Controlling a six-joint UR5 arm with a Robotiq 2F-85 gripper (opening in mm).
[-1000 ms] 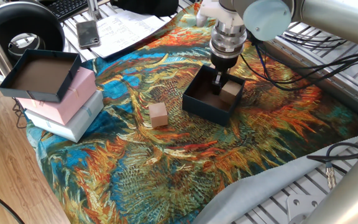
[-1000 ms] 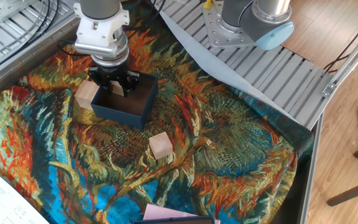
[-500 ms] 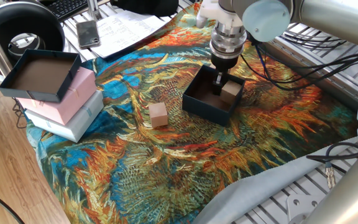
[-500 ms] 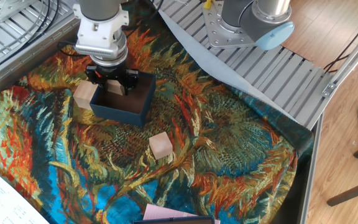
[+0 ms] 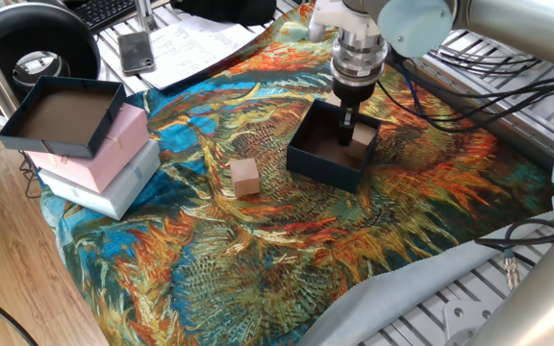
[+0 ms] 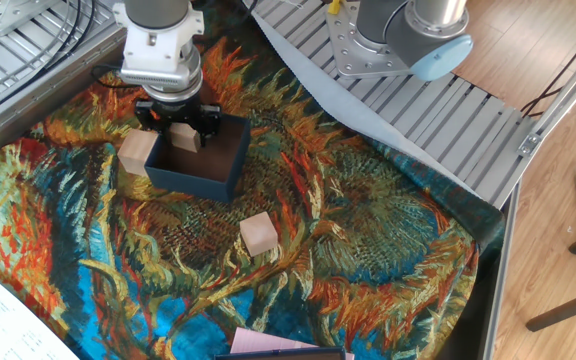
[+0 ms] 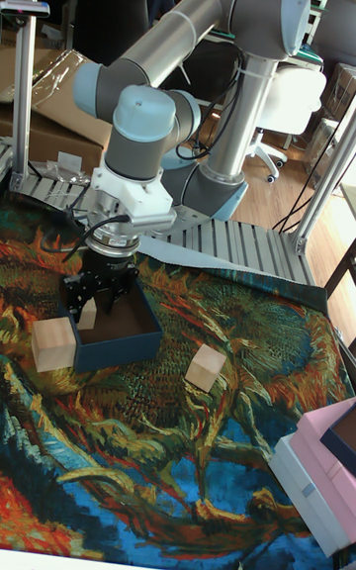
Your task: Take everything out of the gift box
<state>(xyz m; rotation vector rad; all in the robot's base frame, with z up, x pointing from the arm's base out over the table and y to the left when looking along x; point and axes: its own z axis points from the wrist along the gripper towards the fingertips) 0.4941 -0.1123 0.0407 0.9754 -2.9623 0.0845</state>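
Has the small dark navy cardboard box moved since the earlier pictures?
Yes. The navy cardboard box slid slightly away from the loose tan wooden cube, toward the far side.

A dark navy box (image 5: 327, 154) with a brown floor is seen under the black claw (image 6: 178, 128), and a pale tan wooden cube (image 6: 187, 138) is seen between the claw's fingers. A second tan cube (image 6: 138, 152) is shown just outside the box, beside the claw, and a third (image 6: 259, 234) farther from it. The cloth (image 6: 368, 220) beneath is patterned with swirling orange, red, teal and blue sunflowers. Well away from the claw, a navy lid (image 5: 61, 115) with a brown inside is stacked on a pink box (image 5: 104, 149) and a white box (image 5: 113, 187).
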